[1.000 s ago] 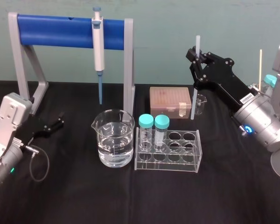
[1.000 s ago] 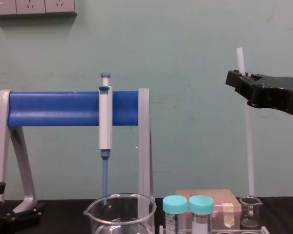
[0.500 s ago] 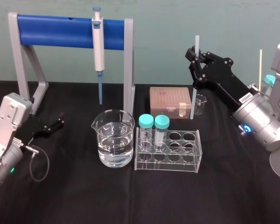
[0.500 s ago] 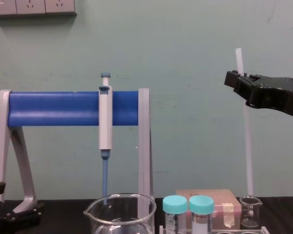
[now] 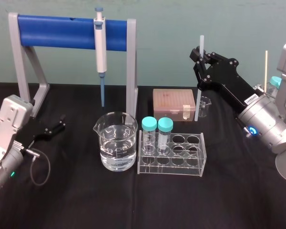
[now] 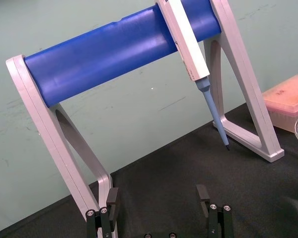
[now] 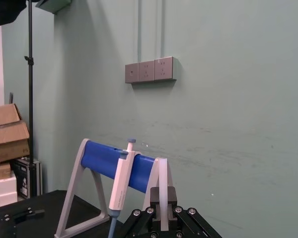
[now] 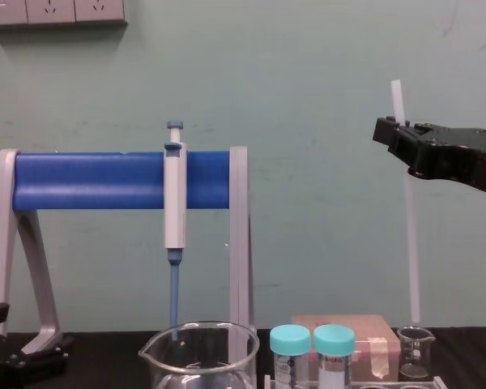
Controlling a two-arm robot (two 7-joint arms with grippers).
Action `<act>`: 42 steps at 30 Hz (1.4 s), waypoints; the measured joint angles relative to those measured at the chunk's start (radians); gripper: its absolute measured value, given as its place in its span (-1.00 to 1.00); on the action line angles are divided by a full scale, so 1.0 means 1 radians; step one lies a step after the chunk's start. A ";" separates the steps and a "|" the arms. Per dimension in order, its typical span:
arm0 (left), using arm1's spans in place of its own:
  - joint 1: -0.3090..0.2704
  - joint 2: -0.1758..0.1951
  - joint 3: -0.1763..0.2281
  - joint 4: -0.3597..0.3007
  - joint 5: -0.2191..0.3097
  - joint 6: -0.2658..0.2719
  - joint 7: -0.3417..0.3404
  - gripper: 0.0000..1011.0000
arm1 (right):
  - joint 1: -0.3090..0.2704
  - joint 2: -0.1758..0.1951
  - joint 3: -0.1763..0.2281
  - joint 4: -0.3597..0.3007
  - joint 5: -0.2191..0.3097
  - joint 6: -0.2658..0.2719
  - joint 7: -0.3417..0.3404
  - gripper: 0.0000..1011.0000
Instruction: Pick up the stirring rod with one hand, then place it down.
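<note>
R gripper (image 5: 200, 53), black w/ flat angular jaws, is clamped on the upper part of the long thin white translucent stirring rod (image 5: 198, 93). The rod hangs upright, its lower end approx. in front and to the left of the small clear glass beaker (image 5: 203, 107). L gripper (image 5: 61, 122) is parked well left of the beaker, fingers apart & empty. For set-down I'd lower slow & straight, tip centred over the beaker mouth so the light glass isn't knocked, and release only once the tip rests.

A pipette (image 5: 100, 45) hangs on the blue stand (image 5: 57, 31). The large beaker (image 5: 117, 148) stands at 9 o'clock of the tube rack (image 5: 171, 155).
</note>
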 joint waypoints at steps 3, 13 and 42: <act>0.000 0.000 0.000 0.000 0.000 0.000 0.000 0.98 | 0.000 0.000 0.000 0.000 -0.001 0.000 -0.001 -0.86; 0.000 0.000 0.000 0.000 0.000 0.000 0.000 0.98 | 0.000 0.000 0.001 0.000 -0.002 0.000 -0.002 -0.86; 0.000 0.000 0.000 0.000 0.000 0.000 0.000 0.98 | -0.024 0.006 0.008 -0.022 -0.003 0.003 -0.007 -0.86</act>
